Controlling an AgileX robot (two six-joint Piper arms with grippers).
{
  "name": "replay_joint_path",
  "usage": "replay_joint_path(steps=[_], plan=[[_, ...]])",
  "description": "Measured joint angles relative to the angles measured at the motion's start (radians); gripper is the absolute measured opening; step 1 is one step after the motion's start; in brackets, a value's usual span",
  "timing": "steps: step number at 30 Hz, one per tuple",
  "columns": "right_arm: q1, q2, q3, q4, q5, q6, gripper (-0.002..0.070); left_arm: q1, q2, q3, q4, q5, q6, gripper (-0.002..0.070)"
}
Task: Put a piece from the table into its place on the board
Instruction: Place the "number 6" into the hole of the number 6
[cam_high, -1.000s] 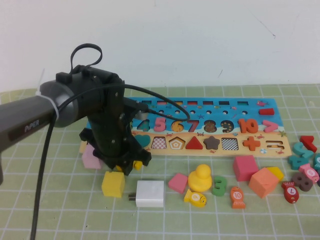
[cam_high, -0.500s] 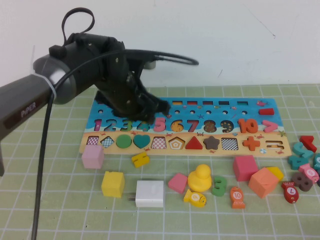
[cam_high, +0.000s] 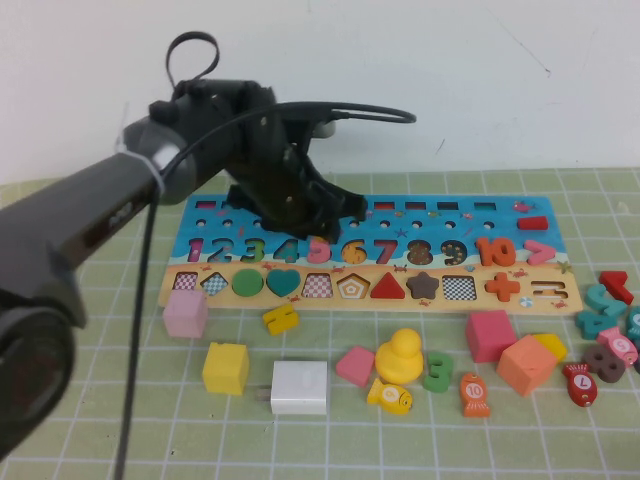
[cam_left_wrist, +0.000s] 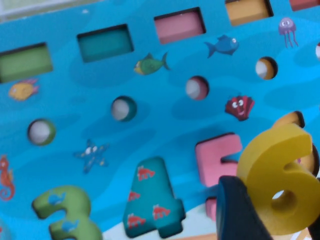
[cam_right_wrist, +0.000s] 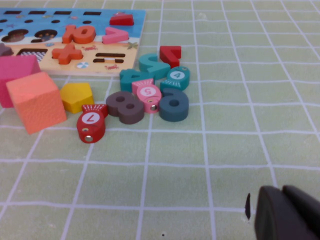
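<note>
The yellow 6 (cam_left_wrist: 280, 180) is pinched on edge in the left gripper (cam_left_wrist: 265, 210), tilted just above the board (cam_left_wrist: 150, 125) beside the pink 5 (cam_left_wrist: 220, 155), presumably so it can drop flat into the recess partly hidden behind it. The right gripper (cam_right_wrist: 285, 212) sits low over bare table beyond the loose pieces at the board's right end, apparently parked; whether its fingers are open or closed I cannot tell.

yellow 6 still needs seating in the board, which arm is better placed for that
Left. The left hand already holds the yellow 6 over the board, beside the pink 5. The right hand hangs low over bare mat, away from the board.
</note>
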Motion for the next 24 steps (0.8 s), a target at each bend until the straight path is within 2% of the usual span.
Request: replay_joint_path(steps=[10, 15, 24], plan=[[0.0, 0.0, 0.0, 0.0, 0.0, 0.0, -0.0003, -0.099, 0.154, -0.3, 0.127, 0.207, -0.004, 0.0261], [0.0, 0.0, 0.0, 0.0, 0.0, 0.0, -0.0003, -0.104, 0.201, -0.346, 0.151, 0.264, -0.008, 0.0261], [0.0, 0.0, 0.0, 0.0, 0.0, 0.0, -0.0003, -0.104, 0.212, -0.352, 0.166, 0.266, -0.01, 0.0261]])
